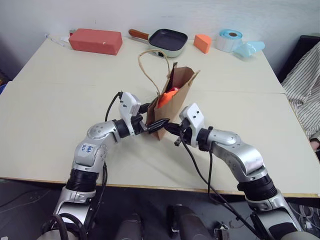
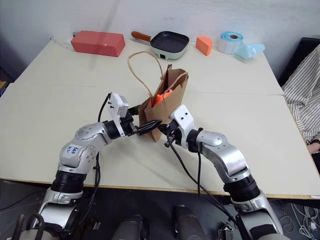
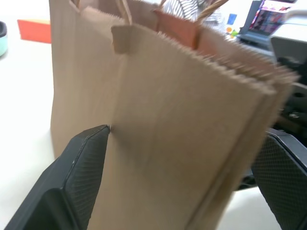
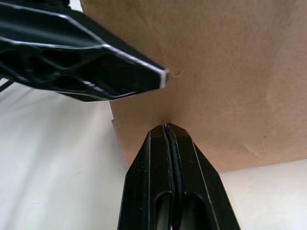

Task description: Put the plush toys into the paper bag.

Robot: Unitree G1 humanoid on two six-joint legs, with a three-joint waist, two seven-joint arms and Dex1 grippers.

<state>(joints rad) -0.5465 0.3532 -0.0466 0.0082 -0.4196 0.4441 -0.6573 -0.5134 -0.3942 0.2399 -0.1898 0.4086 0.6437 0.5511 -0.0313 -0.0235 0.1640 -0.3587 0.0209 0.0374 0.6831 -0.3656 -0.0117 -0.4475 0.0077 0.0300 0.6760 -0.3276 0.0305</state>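
Upright on the table [image 1: 60, 125], the paper bag [image 1: 177, 95] is straddled by the left gripper's [image 3: 182, 191] spread fingers, an orange plush toy [image 1: 167, 96] is seen inside, and the right gripper [image 4: 168, 132] is pressed together against its side.

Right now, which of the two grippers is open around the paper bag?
The left gripper: its fingers straddle the paper bag's narrow side. The right gripper is pinched shut against the bag's face.

A pale cream table [image 1: 60, 125] fills the scene, a seam running across it from left to right; a plain white wall [image 1: 150, 12] stands just behind its far edge; below the near edge lies dark floor [image 1: 25, 200]
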